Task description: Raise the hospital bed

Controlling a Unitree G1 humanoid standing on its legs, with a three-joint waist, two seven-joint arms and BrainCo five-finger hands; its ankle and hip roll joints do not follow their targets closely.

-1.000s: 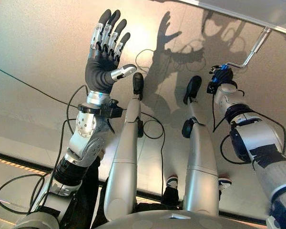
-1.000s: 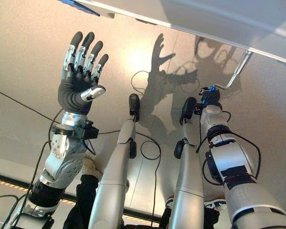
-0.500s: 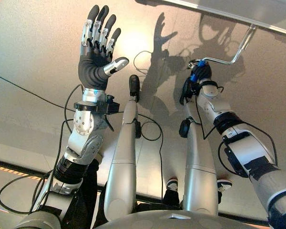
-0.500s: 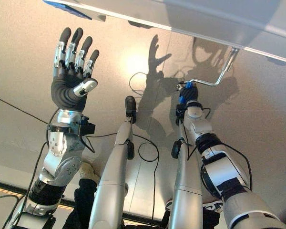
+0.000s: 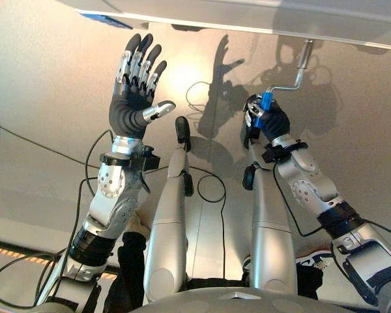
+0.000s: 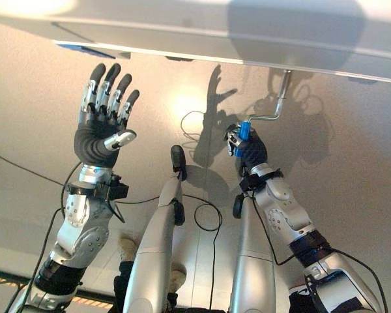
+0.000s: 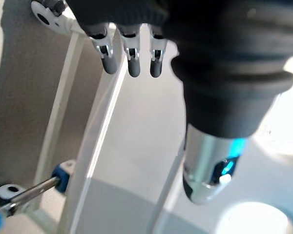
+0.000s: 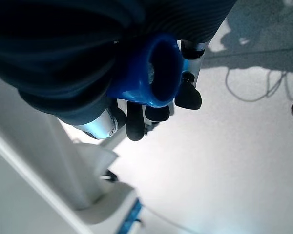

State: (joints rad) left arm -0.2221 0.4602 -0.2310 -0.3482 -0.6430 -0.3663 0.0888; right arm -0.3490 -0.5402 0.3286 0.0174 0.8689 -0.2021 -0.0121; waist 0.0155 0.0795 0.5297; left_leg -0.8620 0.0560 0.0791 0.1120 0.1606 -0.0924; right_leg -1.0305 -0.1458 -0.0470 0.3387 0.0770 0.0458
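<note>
Blue handle of the crank is sitting in my right hand, whose fingers are curling around it, just under what is probably the bed frame. I am holding my left hand up, fingers spread.

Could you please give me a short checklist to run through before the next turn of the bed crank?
1. Right hand curled round the crank's blue grip: ok.
2. Metal crank rod runs from the grip up to the bed frame: ok.
3. Left hand open, raised apart from the crank: ok.
4. Floor beside the crank free of loose objects: no, cable lying there.
5. Crank seated firmly in the frame: cannot tell.
</note>
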